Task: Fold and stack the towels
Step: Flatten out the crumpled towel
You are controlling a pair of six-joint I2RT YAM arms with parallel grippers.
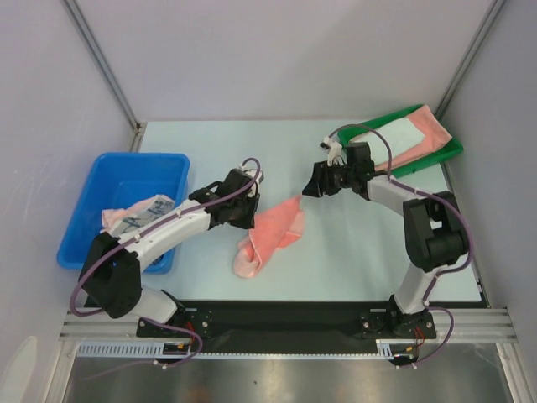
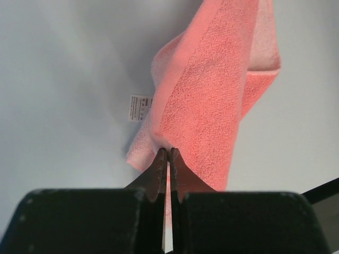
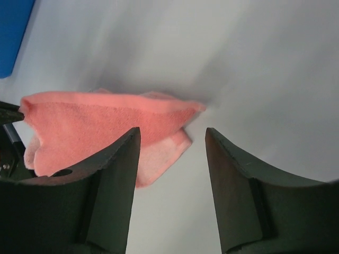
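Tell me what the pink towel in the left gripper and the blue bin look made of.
The pink towel looks like cotton terry, matte: nubby looped pile, soft drape. The blue bin is likely moulded plastic, smooth with faint sheen, rigid even walls.

1. The pale table (image 1: 336,252) carries three things, well apart.
2. A blue bin (image 1: 126,178) sits at its left edge.
3. A green tray (image 1: 388,118) sits at the far right corner.
4. A pink towel (image 1: 268,235) lies crumpled near the middle, one corner raised.
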